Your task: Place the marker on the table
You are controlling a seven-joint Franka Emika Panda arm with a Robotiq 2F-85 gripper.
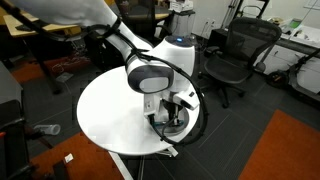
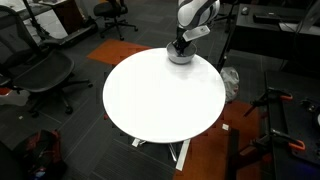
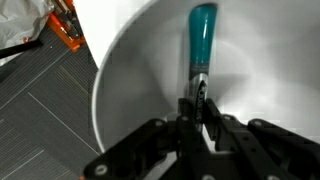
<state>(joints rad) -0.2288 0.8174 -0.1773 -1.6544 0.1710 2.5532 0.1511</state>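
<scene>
In the wrist view, nearest the camera, the black Robotiq gripper (image 3: 200,98) has its two fingers (image 3: 188,103) drawn in close on either side of the middle of the slim teal stick-shaped marker (image 3: 202,35). It appears to be pinching that part, though the contact itself is partly hidden. The marker runs away from the fingers and lies inside the round silver-grey bowl (image 3: 125,90), its teal far end against the pale inner wall. Because the hold is near the middle, both ends stick out, so the lift is best made straight up and slowly until the tip clears the rim. In an exterior view the gripper (image 2: 180,47) hangs over the bowl (image 2: 181,57), which sits at the far right edge of the large round white table (image 2: 160,100). Bare top lies to the near left of it. A good placement would carry the marker that way, well clear of the bowl and the table's edge, lower it until it lies flat, and only then release, since a round barrel may roll.
</scene>
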